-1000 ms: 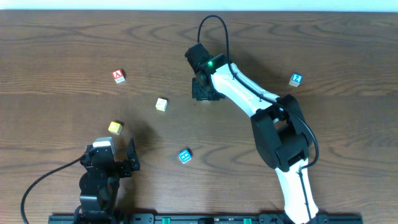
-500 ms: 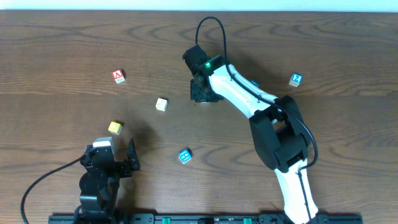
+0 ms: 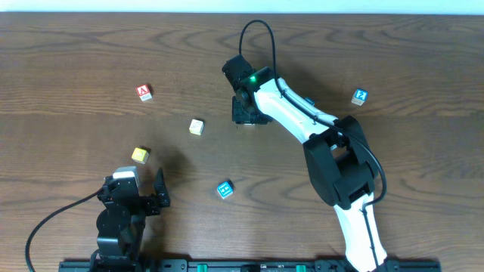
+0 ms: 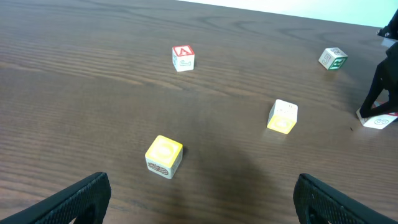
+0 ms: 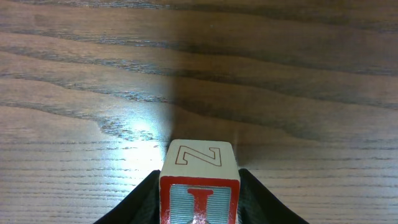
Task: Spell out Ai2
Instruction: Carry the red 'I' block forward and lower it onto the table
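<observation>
The I block (image 5: 200, 199), red letter on a pale blue face with a Z on the neighbouring face, sits between the jaws of the right gripper (image 5: 199, 179), which are opening to let it go. In the overhead view that gripper (image 3: 246, 113) is at the middle of the surface (image 3: 76, 60), toward the far edge, and hides the block. The A block (image 3: 144, 92) lies well apart to the left and the 2 block (image 3: 359, 97) well apart to the right, so no letters are lined up yet.

A cream block (image 3: 197, 127) lies near, left of the right gripper. A yellow block (image 3: 140, 155) and a blue block (image 3: 224, 189) lie nearer the arm bases. The left gripper (image 4: 205, 199) hangs over the near left, jaws wide apart and empty.

The main risk, as I judge it, is the face: if the I block turns on release, the Z could end up on top. A leftward carry could also clip the cream block, and a tilted release could tip the I block over.
</observation>
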You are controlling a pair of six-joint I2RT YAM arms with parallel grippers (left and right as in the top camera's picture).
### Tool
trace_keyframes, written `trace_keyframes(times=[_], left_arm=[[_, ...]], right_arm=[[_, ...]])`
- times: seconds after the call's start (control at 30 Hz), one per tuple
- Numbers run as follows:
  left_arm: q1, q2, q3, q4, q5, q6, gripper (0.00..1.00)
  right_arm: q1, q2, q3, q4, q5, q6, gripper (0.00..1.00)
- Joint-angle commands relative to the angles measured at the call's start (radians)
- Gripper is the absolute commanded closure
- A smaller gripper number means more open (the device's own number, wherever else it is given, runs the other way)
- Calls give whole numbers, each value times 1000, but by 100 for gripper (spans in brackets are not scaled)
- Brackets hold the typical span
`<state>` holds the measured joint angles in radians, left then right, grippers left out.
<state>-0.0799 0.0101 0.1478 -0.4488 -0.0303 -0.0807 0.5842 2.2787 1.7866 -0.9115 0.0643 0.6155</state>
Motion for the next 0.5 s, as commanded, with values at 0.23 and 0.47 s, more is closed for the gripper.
trace_keyframes(times=[0.23,0.47], left_arm=[[3,-6,-19,-3,-9,7,5],[3,-6,-19,-3,-9,7,5]], right_arm=[[2,2,18,3,18,8,33],[2,1,82,-37,24,-8,27]])
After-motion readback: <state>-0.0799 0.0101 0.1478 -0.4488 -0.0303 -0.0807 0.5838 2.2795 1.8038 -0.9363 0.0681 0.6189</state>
